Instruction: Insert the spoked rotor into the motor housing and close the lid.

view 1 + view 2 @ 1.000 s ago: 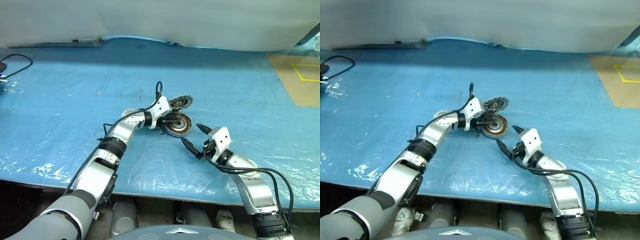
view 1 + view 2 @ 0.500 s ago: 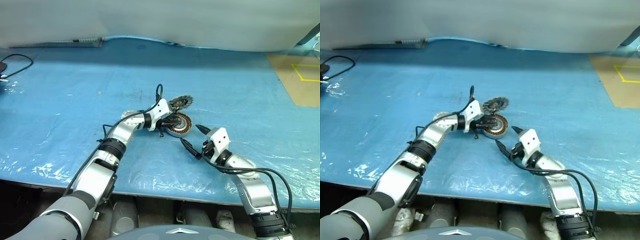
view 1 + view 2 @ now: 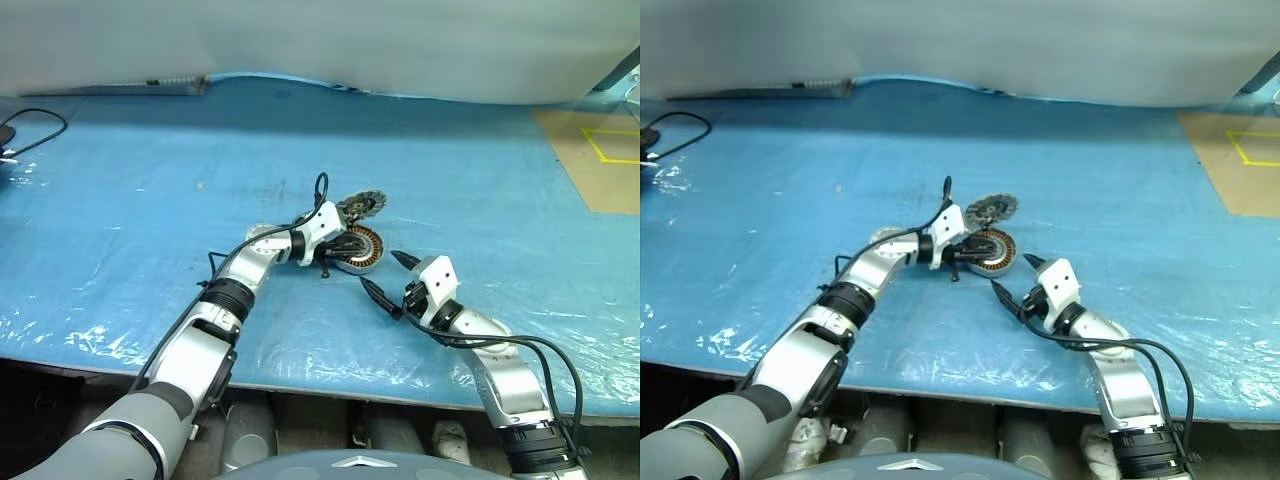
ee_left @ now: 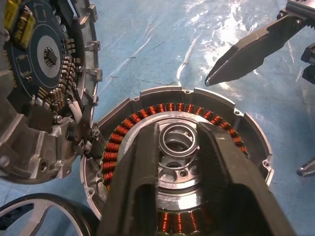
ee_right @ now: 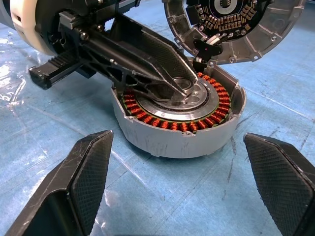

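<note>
My left hand [image 4: 177, 142], narrowly parted, straddles the motor housing [image 5: 179, 115] hub; right hand [image 5: 189, 184] waits wide. Lift straight.

The lid [image 3: 362, 205] stands propped just behind the motor housing [image 3: 358, 247], touching its rim.

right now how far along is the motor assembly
Nothing finished yet. The lid stands open beside the motor housing; the left gripper is at the housing's hub. The spoked rotor lies outside, still to insert; then close the lid.
</note>
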Controlling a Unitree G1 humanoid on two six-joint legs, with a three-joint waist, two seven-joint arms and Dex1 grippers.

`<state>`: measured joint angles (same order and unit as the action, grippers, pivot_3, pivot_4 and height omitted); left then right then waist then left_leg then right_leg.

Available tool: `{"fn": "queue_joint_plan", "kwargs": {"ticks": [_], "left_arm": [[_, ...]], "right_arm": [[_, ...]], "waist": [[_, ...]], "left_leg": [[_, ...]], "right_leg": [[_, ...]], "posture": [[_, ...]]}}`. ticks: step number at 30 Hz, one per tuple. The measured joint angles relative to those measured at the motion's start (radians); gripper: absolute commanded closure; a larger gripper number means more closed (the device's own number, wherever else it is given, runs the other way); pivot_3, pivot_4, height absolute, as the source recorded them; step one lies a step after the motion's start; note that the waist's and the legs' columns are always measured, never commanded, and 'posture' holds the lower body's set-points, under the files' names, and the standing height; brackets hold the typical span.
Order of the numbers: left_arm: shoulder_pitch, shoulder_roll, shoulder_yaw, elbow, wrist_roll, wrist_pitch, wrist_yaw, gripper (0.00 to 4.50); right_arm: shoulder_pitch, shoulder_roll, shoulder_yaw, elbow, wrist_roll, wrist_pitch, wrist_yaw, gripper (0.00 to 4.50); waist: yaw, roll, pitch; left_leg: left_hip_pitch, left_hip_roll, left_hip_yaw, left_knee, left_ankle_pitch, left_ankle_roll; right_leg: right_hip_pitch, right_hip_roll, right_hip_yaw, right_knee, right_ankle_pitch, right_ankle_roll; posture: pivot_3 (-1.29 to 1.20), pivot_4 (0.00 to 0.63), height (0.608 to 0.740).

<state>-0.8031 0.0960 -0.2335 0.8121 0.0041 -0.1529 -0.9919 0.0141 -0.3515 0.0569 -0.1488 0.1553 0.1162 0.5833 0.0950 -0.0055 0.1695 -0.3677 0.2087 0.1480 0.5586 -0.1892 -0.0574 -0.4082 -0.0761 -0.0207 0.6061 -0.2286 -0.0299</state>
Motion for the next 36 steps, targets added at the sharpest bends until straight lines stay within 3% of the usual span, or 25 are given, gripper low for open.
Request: {"fn": "queue_joint_plan", "kwargs": {"ticks": [5, 8, 9, 18, 22, 25, 31, 36], "left_arm": [[0.001, 0.003, 0.004, -0.005, -0.005, 0.007, -0.003, 0.75], [0.016, 0.010, 0.005, -0.031, -0.011, 0.018, -0.008, 0.57], [0.022, 0.011, 0.005, -0.040, -0.014, 0.022, -0.010, 1.29], [0.080, 0.025, 0.007, -0.234, -0.082, 0.107, -0.061, 4.45], [0.127, 0.036, 0.007, -0.317, -0.117, 0.152, -0.077, 4.48], [0.159, 0.051, 0.010, -0.375, -0.142, 0.168, -0.075, 4.50], [0.253, 0.078, 0.058, -0.458, -0.175, 0.091, -0.032, 4.50], [0.374, 0.127, 0.106, -0.520, -0.188, 0.079, 0.014, 4.50]], "right_arm": [[0.000, 0.000, 0.001, 0.000, 0.000, 0.000, 0.000, 0.00], [-0.001, 0.000, 0.001, 0.000, -0.001, 0.000, 0.000, 0.00], [-0.001, 0.000, 0.001, 0.000, -0.001, 0.000, 0.000, 0.00], [-0.016, 0.001, 0.001, 0.000, 0.004, 0.000, 0.002, 0.00], [-0.038, 0.001, -0.018, 0.000, 0.027, 0.004, 0.003, 0.00], [-0.051, -0.008, -0.047, -0.002, 0.045, 0.012, 0.002, 0.61], [-0.116, -0.049, -0.082, -0.034, 0.074, 0.128, -0.004, 2.76], [-0.199, -0.079, -0.079, -0.117, 0.124, 0.363, -0.022, 4.48]], "waist": [[0.000, 0.000, 0.000], [-0.001, 0.000, 0.000], [-0.001, 0.000, 0.000], [-0.002, 0.000, 0.000], [-0.002, 0.000, 0.000], [-0.002, 0.000, 0.000], [-0.007, 0.000, 0.000], [-0.018, 0.001, 0.000]], "left_leg": [[0.000, 0.000, 0.000, 0.000, 0.000, 0.000], [0.000, 0.000, 0.000, 0.000, 0.000, 0.000], [0.000, 0.000, 0.000, 0.000, 0.000, 0.000], [0.000, 0.001, 0.000, 0.000, 0.000, 0.000], [0.000, 0.001, 0.000, 0.000, 0.000, 0.000], [0.000, 0.001, 0.000, 0.000, 0.000, 0.000], [0.000, 0.001, 0.000, 0.000, 0.000, 0.000], [0.000, 0.001, 0.000, -0.001, 0.000, -0.001]], "right_leg": [[0.000, 0.000, 0.000, 0.000, 0.000, 0.000], [0.000, 0.000, 0.000, 0.000, 0.000, 0.000], [0.000, 0.000, 0.000, 0.000, 0.000, 0.000], [0.000, 0.000, 0.000, 0.000, 0.000, 0.000], [0.000, 0.000, 0.000, 0.000, 0.000, 0.000], [0.000, 0.000, 0.000, 0.000, 0.000, 0.000], [0.000, 0.001, 0.000, 0.000, 0.000, 0.000], [0.000, 0.001, 0.000, 0.000, 0.000, 0.000]], "posture": [[0.00, 0.150, 0.740], [0.00, 0.150, 0.740], [0.00, 0.150, 0.740], [0.00, 0.150, 0.740], [0.00, 0.150, 0.740], [0.00, 0.150, 0.740], [0.00, 0.150, 0.740], [0.00, 0.150, 0.740]]}}
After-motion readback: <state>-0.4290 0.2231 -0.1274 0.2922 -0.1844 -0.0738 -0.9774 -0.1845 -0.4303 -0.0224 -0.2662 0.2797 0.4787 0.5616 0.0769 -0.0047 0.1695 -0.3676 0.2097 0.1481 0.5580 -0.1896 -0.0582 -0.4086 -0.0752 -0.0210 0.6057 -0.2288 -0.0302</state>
